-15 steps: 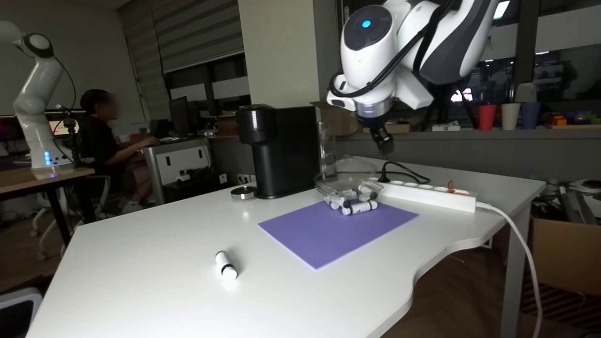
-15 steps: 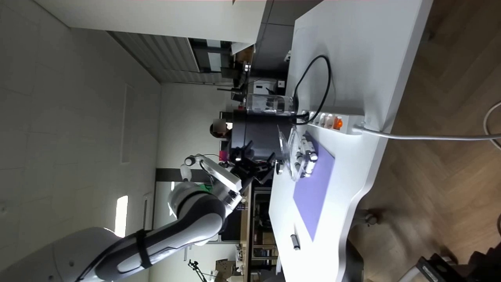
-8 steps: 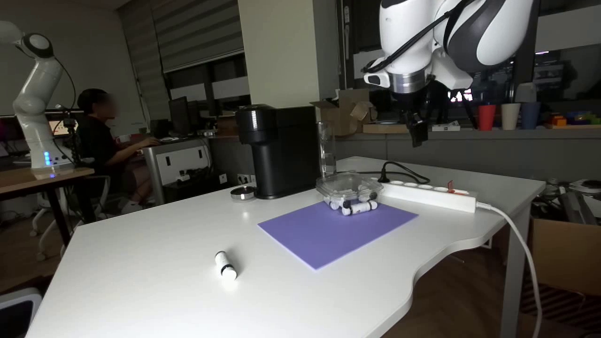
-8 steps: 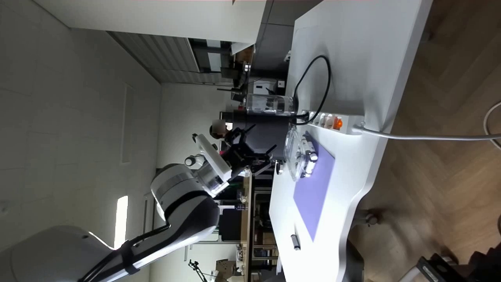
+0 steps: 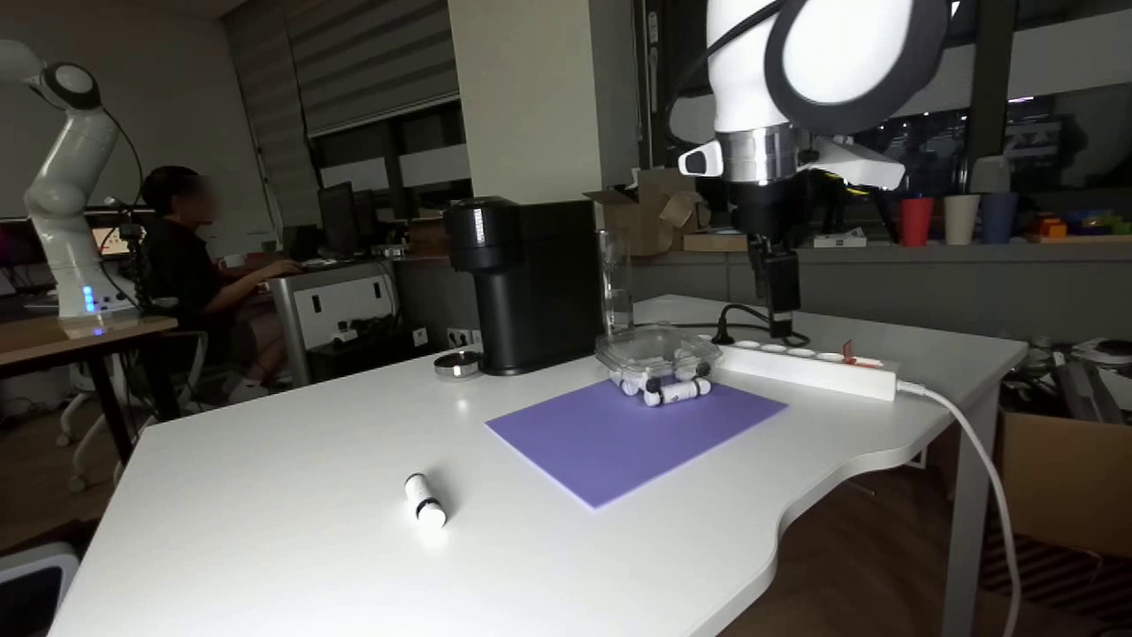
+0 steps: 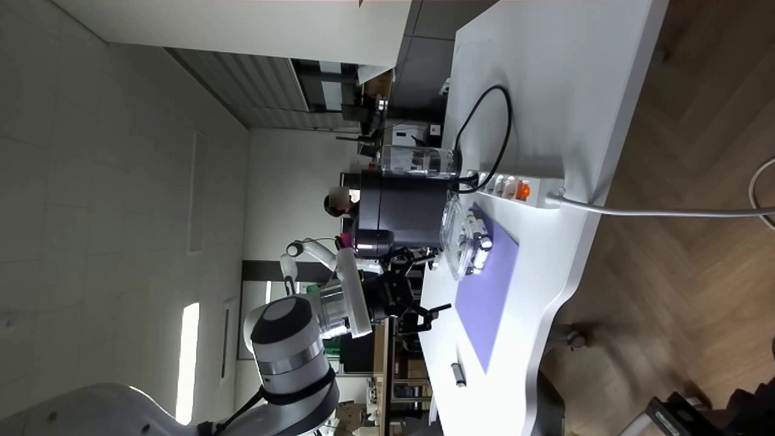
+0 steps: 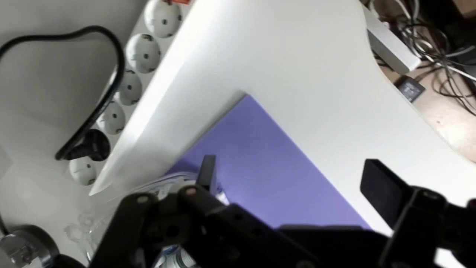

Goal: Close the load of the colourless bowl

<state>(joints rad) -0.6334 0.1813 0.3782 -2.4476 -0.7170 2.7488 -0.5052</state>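
Note:
The colourless bowl is a small clear plastic container on the far edge of a purple sheet. It holds several white cylinders with dark ends. Its clear lid lies down flat over it; whether it is latched I cannot tell. The bowl also shows in an exterior view. In the wrist view it is at the lower left, mostly hidden by a finger. My gripper is open and empty, above and beside the bowl. It also shows in both exterior views, apart from the lid.
A black box-shaped machine and a clear tall cylinder stand behind the bowl. A white power strip with a black cable lies beside it. A white cylinder with a dark end lies on the table. A round metal piece sits by the machine.
A second ago the clear lid stood raised; since half a second ago it lies flat over the bowl. My gripper has shifted sideways and come down, and stays open.

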